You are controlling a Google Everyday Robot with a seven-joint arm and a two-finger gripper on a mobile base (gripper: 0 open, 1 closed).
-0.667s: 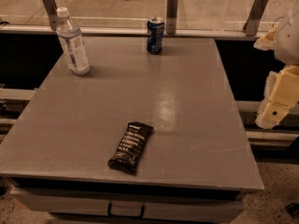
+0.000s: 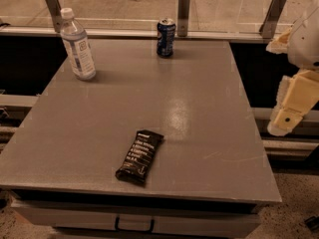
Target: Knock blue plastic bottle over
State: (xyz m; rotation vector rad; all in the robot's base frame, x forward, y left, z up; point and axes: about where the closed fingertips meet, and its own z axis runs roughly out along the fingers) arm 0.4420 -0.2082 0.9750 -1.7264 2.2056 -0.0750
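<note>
One bottle (image 2: 77, 46), one can (image 2: 166, 37) and one snack bar (image 2: 140, 157) sit on one table (image 2: 209, 138), one gripper (image 2: 288, 114) beside its right edge.

We see what looks like an office or lab building interior: a plain grey surface (image 2: 199, 133) with a drawer handle (image 2: 133, 227) beneath, a glass railing (image 2: 234, 4) on metal posts (image 2: 184, 9) behind it, and speckled flooring (image 2: 294, 200). The robot's cream gripper (image 2: 286, 116) hangs just beyond the surface's right edge.

Blue print on label of blue plastic bottle (image 2: 78, 46), white lettering on dark snack wrapper (image 2: 140, 157), none legible, gripper (image 2: 285, 119) right of desk (image 2: 199, 108)
</note>
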